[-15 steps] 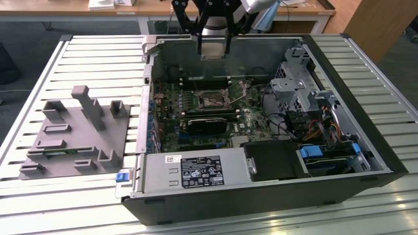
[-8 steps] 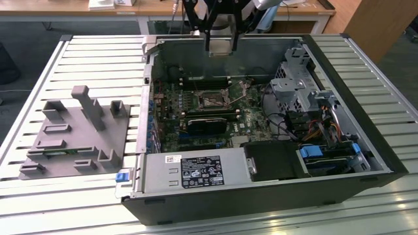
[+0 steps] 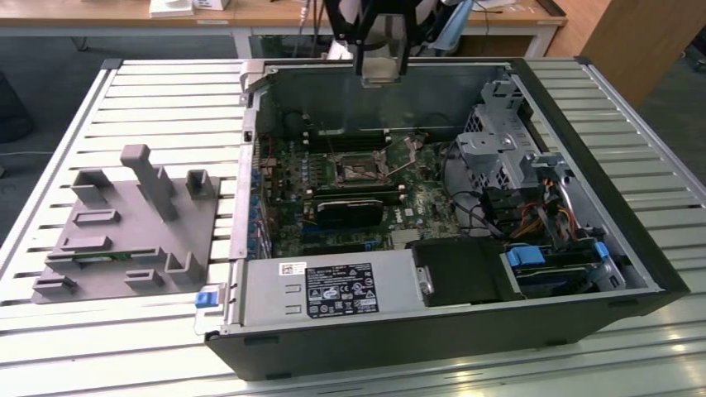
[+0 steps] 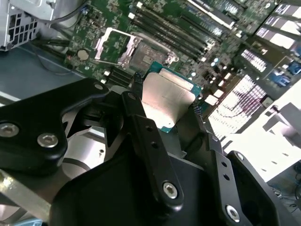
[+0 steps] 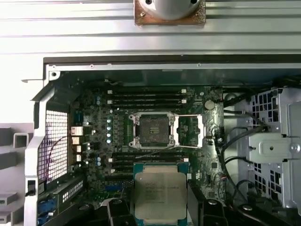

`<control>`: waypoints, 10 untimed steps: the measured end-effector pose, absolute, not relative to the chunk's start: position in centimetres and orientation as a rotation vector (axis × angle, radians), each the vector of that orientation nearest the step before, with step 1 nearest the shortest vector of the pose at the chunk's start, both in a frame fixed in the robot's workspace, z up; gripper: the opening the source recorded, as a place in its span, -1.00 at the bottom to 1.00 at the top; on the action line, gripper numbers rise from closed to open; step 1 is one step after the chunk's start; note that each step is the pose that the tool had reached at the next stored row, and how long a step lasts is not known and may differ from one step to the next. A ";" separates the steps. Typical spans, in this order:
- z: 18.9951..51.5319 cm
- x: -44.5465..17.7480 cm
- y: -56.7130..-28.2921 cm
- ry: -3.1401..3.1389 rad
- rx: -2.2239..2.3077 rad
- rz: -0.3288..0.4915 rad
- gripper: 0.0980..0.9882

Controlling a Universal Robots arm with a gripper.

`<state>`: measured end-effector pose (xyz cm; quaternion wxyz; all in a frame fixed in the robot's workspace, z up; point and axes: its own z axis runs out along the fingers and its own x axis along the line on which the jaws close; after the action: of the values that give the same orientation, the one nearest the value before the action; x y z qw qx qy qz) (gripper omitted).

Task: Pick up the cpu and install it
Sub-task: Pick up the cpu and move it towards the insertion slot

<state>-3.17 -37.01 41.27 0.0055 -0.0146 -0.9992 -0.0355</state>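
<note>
The gripper clasps the cpu by its edges above the open computer case — in the exterior view the bare socket lies at six o'clock from it — so keeping the chip level and square to that socket seems key, over a slatted metal table with desks at twelve o'clock

A gray fixture lies beside the open computer case.

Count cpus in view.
1. The cpu sits between the fingers of the gripper, over the motherboard, apart from the open, empty socket. Parts of the case interior are hidden.
</note>
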 end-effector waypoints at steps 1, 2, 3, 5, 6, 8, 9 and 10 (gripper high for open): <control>41.3 -3.0 -36.7 -3.128 -0.046 -0.111 -0.02; 41.2 -2.9 -36.4 -3.128 -0.045 -0.111 -0.02; 41.2 -2.6 -36.1 -3.128 -0.045 -0.111 -0.02; 41.2 -2.1 -35.7 -3.128 -0.046 -0.111 -0.02; 41.2 -1.8 -35.6 -3.128 -0.045 -0.111 -0.02; 41.2 -1.1 -35.3 -3.128 -0.046 -0.111 -0.02; 41.2 -0.8 -35.2 -3.128 -0.046 -0.111 -0.02; 41.1 -0.5 -35.1 -3.128 -0.045 -0.110 -0.02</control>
<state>-0.51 -35.09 41.14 0.0056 -0.0145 -0.9993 -0.0352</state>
